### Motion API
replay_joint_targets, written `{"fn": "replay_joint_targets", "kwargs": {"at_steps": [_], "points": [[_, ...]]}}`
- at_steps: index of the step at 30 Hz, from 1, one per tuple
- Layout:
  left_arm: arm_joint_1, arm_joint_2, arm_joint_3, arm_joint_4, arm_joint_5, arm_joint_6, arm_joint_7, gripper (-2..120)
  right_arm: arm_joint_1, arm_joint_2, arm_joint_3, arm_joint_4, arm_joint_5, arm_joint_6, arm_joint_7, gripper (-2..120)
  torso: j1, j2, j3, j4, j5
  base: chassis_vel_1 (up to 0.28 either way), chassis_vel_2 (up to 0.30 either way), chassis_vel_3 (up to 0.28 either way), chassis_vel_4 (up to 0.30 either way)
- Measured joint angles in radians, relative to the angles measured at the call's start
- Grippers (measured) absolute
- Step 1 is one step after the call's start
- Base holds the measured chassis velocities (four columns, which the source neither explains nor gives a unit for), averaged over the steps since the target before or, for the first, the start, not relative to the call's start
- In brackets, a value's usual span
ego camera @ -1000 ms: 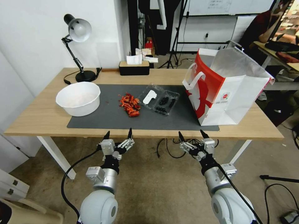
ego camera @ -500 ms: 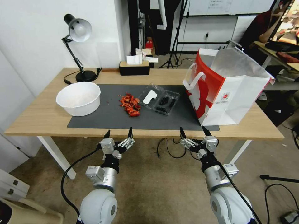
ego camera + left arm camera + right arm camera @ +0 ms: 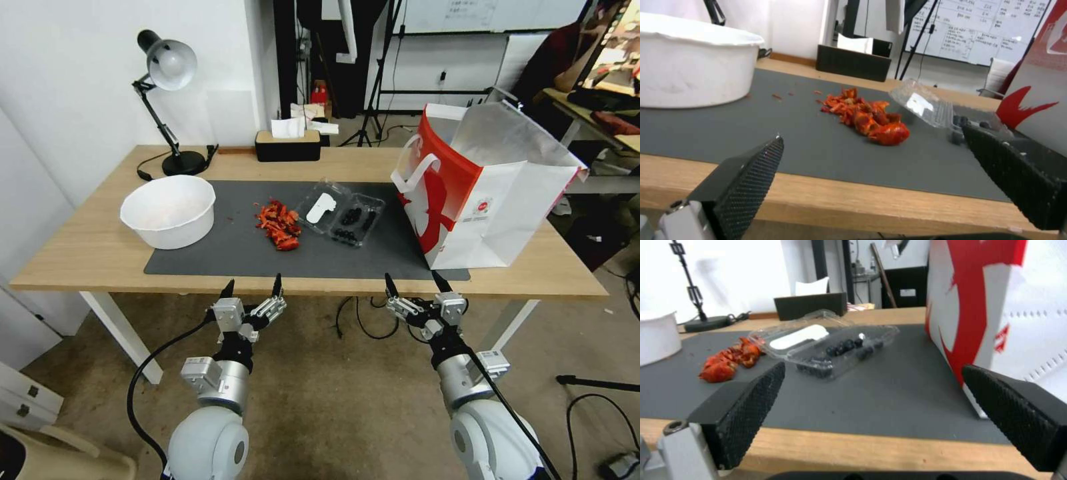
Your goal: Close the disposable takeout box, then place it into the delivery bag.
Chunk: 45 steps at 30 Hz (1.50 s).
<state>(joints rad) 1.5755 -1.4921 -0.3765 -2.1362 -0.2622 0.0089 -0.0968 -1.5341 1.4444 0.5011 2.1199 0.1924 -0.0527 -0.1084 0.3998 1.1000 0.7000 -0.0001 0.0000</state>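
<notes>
The clear takeout box [image 3: 341,215] lies open on the dark mat, dark berries in its right half and a white label on the lid at its left; it also appears in the right wrist view as the takeout box [image 3: 826,343] and in the left wrist view as the takeout box [image 3: 933,108]. To its right stands the delivery bag [image 3: 483,193], white with a red panel, mouth open, foil lining showing; the delivery bag [image 3: 996,306] is near the right wrist camera. My left gripper [image 3: 252,288] and right gripper [image 3: 412,283] hang open just before the table's front edge, both empty.
A pile of red food pieces [image 3: 279,225] lies just left of the box. A round white bowl [image 3: 168,210] sits at the mat's left end. A desk lamp [image 3: 167,100] and a black tissue box [image 3: 288,143] stand at the back of the wooden table [image 3: 87,253].
Both grippers have risen slightly toward the table's front edge; the right one moved a little more. Nothing on the table has moved.
</notes>
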Motion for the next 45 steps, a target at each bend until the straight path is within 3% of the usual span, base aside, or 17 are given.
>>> {"fn": "replay_joint_targets", "kwargs": {"at_steps": [4,11,17,19,21,22,26,27,30,37,45], "points": [[0.005,0.0,-0.012,-0.008,0.0,0.003,0.002,100,0.034,-0.039,-0.008,-0.01,0.019,-0.001,-0.012,100,0.0,0.0,0.0,0.0,0.0001,0.0,0.0,0.0,0.0],[0.02,0.006,-0.031,-0.042,0.001,0.019,0.015,100,0.152,-0.198,-0.082,-0.024,0.102,-0.056,-0.072,100,0.0,0.0,0.0,0.0002,0.0001,0.0,0.0,0.0,0.0],[0.031,0.006,-0.044,-0.053,0.0,0.021,0.024,100,0.268,-0.299,-0.164,-0.039,0.213,-0.133,-0.033,100,0.0,0.0,0.0,0.0001,0.0,0.0,0.0,0.0,0.0],[0.035,-0.001,-0.048,-0.056,0.011,0.021,0.018,100,0.335,-0.334,-0.223,-0.052,0.281,-0.174,0.027,100,0.0,0.0,0.0,0.0,-0.0001,0.0,0.0,0.0,0.0],[0.04,-0.009,-0.057,-0.058,0.036,0.022,0.006,100,0.43,-0.353,-0.305,-0.069,0.381,-0.224,0.177,100,0.0,0.0,0.0,0.0001,-0.0002,0.0,0.0,0.0,0.0],[0.04,-0.009,-0.057,-0.058,0.036,0.022,0.006,100,0.43,-0.353,-0.305,-0.069,0.381,-0.224,0.177,100,0.0,0.0,0.0,0.0001,-0.0002,0.0,0.0,0.0,0.0],[0.056,-0.019,-0.063,-0.066,0.05,0.023,0.005,100,0.595,-0.332,-0.465,-0.077,0.616,-0.37,0.604,100,0.0,0.0,0.0,0.0002,-0.0001,0.0,0.0,0.0,0.0],[0.056,-0.019,-0.063,-0.066,0.05,0.023,0.005,100,0.595,-0.332,-0.465,-0.077,0.616,-0.37,0.604,100,0.0,0.0,0.0,0.0002,-0.0001,0.0,0.0,0.0,0.0],[0.063,-0.033,-0.072,-0.074,0.059,0.023,0.006,100,0.704,-0.286,-0.537,-0.094,0.756,-0.457,0.855,100,0.0,0.0,0.0,0.0002,-0.0002,0.0,0.0,0.0,0.0],[0.079,-0.046,-0.078,-0.087,0.071,0.019,0.006,100,0.82,-0.25,-0.569,-0.159,0.877,-0.517,1.051,100,0.0,0.0,0.0,0.0,-0.0001,0.0,0.0,0.0,0.0],[0.089,-0.051,-0.077,-0.09,0.075,0.017,0.011,100,0.89,-0.243,-0.57,-0.232,1.057,-0.525,1.172,100,0.0,0.0,0.0,0.0001,0.0,0.0,0.0,0.0,0.0]]}}
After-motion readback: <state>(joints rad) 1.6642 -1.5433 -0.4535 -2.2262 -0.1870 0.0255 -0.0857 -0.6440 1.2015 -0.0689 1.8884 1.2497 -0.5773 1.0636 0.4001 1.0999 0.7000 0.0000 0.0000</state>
